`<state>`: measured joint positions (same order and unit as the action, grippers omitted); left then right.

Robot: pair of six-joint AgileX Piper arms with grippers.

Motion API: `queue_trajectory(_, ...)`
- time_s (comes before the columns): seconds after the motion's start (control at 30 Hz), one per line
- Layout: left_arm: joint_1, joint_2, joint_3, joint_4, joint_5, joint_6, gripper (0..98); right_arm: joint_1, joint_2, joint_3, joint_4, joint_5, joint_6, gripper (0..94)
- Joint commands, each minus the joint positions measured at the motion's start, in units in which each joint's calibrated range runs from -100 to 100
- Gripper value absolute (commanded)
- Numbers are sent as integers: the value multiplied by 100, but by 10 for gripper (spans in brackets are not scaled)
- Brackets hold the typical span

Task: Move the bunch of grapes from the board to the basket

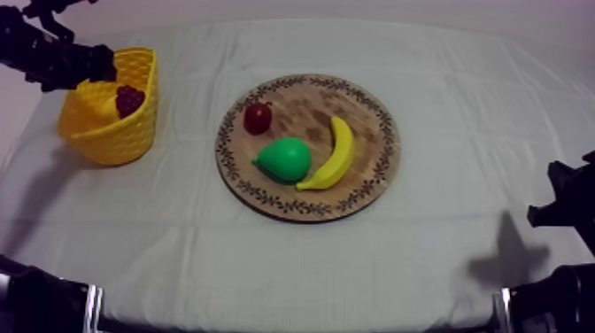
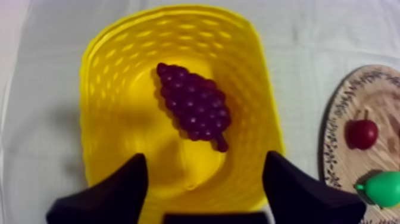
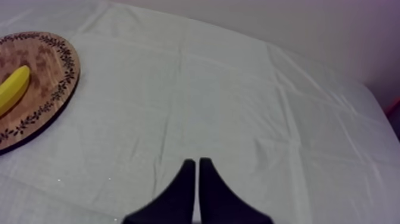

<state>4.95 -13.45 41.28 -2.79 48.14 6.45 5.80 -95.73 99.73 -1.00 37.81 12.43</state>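
Note:
The purple bunch of grapes (image 2: 195, 105) lies on the floor of the yellow basket (image 2: 104, 77), nothing holding it. My left gripper (image 2: 202, 182) hovers open above the basket, its two black fingers (image 2: 110, 193) wide apart with nothing between them. From above, the grapes (image 1: 129, 99) show inside the basket (image 1: 119, 133) at the table's far left, with my left arm (image 1: 62, 62) over the basket's back rim. The round wooden board (image 1: 372, 168) sits mid-table. My right gripper (image 3: 197, 179) is shut as a narrow wedge over bare cloth, well right of the board (image 3: 56, 83).
On the board lie a small red fruit (image 1: 258, 117), a green pear (image 1: 285, 159) and a banana (image 1: 332, 155). The left wrist view catches the board's rim (image 2: 333, 125), the red fruit (image 2: 361, 133) and the pear (image 2: 381, 188) beside the basket. My right arm (image 1: 567, 208) rests low right.

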Motion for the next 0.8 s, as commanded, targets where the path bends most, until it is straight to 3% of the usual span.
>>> queue_trajectory(0.0,22,-692,303,29,-85,-14,564,2,-2,4,0,1,0,2)
queue_trajectory(0.17,28,-1651,961,120,-354,22,311,2,-2,4,0,1,0,2)
queue_trajectory(0.27,-6,-2192,1328,273,-476,-51,127,2,-2,4,0,1,0,2)
queue_trajectory(0.33,-21,-2582,1646,390,-668,-158,62,2,-2,4,0,1,0,2)
queue_trajectory(0.57,-194,-4187,2960,562,-1121,-506,5,2,-2,4,0,1,0,2)
queue_trajectory(0.67,-279,-4982,3503,558,-1178,-604,2,2,-2,4,0,1,0,2)
queue_trajectory(0.77,-217,-5687,3957,427,-1207,-524,1,2,-2,4,0,1,0,2)
